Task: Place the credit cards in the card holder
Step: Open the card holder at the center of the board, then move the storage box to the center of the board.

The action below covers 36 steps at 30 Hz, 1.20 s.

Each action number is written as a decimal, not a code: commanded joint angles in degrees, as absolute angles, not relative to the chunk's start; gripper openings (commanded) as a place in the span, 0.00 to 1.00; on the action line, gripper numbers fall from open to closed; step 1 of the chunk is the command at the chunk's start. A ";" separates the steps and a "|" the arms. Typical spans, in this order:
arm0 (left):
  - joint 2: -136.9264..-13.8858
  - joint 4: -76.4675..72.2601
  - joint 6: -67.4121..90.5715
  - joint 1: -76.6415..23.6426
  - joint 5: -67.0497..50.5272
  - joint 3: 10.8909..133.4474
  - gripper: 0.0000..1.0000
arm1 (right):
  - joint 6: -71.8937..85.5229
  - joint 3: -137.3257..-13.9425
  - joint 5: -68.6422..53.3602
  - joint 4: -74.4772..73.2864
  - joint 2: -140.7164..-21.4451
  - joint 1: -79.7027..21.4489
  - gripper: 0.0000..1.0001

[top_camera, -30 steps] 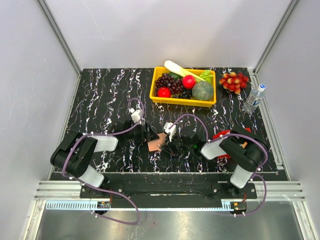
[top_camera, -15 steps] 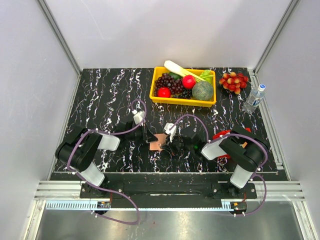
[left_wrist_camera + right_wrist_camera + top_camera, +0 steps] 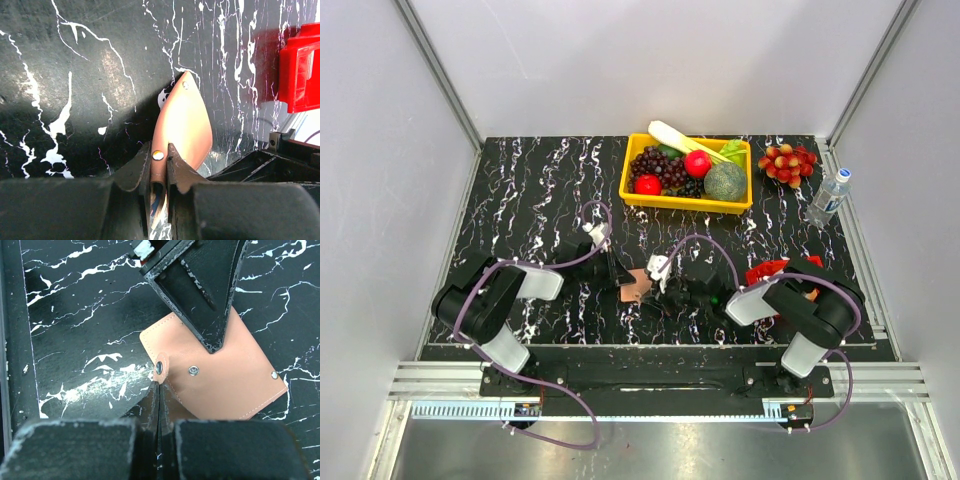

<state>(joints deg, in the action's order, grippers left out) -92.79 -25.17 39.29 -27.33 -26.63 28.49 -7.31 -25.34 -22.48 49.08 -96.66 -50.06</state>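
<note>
Near the front edge of the tabletop [image 3: 520,200], between the two arms: the card holder [image 3: 230,382] lies closed, its pink outer side up, on the black marbled surface.
Hidden: the inside of the card holder is folded away. Only a dark and bluish sliver shows at its pinched edge in the left wrist view, too thin to name.
Cut off: the red tray [image 3: 300,70] runs out of the left wrist view at the right edge, and from above the right arm covers most of it.
Hard to make out: from above, both claws and the card holder bunch into one small dark cluster, so contact reads only from the wrist views.
Left claw [image 3: 159,162]: clenched on the edge of the card holder, its fingers [image 3: 135,172] nearly together, with pink leather and a small metal stud between them.
Right claw [image 3: 158,390]: clamped fully, with no gap between the jaws. Its tips touch the near edge of the card holder just beside the round snap tab [image 3: 160,367]; whether they pinch any leather cannot be told.
Back of the tabletop: a yellow basket [image 3: 685,204] of fruit and vegetables, red grapes [image 3: 787,162] beside it and a water bottle [image 3: 828,197] by the right rail, all well apart from the card holder.
</note>
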 commanded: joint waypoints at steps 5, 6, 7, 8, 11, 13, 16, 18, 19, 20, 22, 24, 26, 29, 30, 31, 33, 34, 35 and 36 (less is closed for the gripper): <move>-90.45 -22.06 40.25 -27.16 -16.18 27.34 0.04 | -4.76 -18.82 -6.35 63.98 -87.65 -52.29 0.05; -89.22 -22.06 41.30 -27.16 -15.30 26.38 0.15 | -4.75 -18.03 -4.94 63.55 -85.10 -52.29 0.05; -87.73 -21.97 42.09 -27.16 -14.51 25.50 0.25 | -4.31 -17.06 -3.96 62.15 -82.90 -52.29 0.08; -86.41 -21.97 42.71 -27.16 -13.81 24.79 0.26 | -3.96 -16.44 -4.22 59.79 -80.62 -52.29 0.13; -82.71 -21.53 43.86 -27.25 -12.05 23.64 0.37 | -1.25 -16.43 -5.55 49.34 -75.86 -52.29 0.30; -80.70 -20.22 43.77 -27.25 -11.78 23.99 0.52 | 4.45 -16.96 -1.78 43.10 -72.18 -52.29 0.32; -78.41 -17.24 43.15 -27.86 -11.17 24.52 0.61 | 12.98 -20.37 12.77 27.49 -62.70 -52.29 0.50; -75.25 -14.34 43.07 -28.04 -9.59 24.08 0.75 | 16.25 -27.56 22.02 12.81 -57.24 -52.21 0.62; -73.49 -12.93 42.89 -28.21 -8.62 23.73 0.78 | 17.48 -30.82 26.67 5.87 -55.65 -51.86 0.64; -71.21 -11.18 42.72 -28.30 -7.40 23.56 0.83 | 18.19 -34.68 30.20 0.49 -54.76 -51.07 0.65; -66.56 -7.05 42.02 -28.39 -3.97 23.29 0.99 | 21.61 -41.19 34.10 -14.09 -54.49 -46.61 0.66; -62.33 -3.01 40.79 -28.39 -0.80 23.64 0.99 | 25.73 -45.60 29.64 -23.33 -55.28 -36.96 0.68; -59.16 -0.10 39.65 -28.39 1.22 25.04 0.99 | 28.20 -47.54 24.11 -28.89 -55.55 -27.46 0.69; -55.91 5.70 37.62 -28.56 2.46 27.42 0.99 | 32.51 -47.64 23.20 -34.53 -54.32 -19.18 0.71; -55.20 6.41 37.18 -28.56 2.29 28.03 0.99 | 33.04 -47.55 22.59 -35.59 -54.40 -17.33 0.74; -54.67 6.50 36.83 -28.65 1.85 28.47 0.99 | 33.57 -47.46 21.37 -36.90 -54.67 -15.92 0.74; -54.49 6.33 36.65 -28.83 0.89 29.26 0.99 | 34.80 -47.29 17.86 -38.75 -56.24 -13.46 0.74; -54.67 6.07 36.30 -28.83 0.27 29.62 0.99 | 35.07 -46.76 16.71 -38.93 -57.12 -13.19 0.74; -55.02 6.06 36.12 -29.00 0.26 30.05 0.99 | 35.42 -46.06 15.92 -38.94 -57.82 -13.10 0.75; -55.45 6.06 35.78 -29.09 -1.48 30.49 0.99 | 36.20 -45.45 15.13 -38.85 -58.35 -13.01 0.75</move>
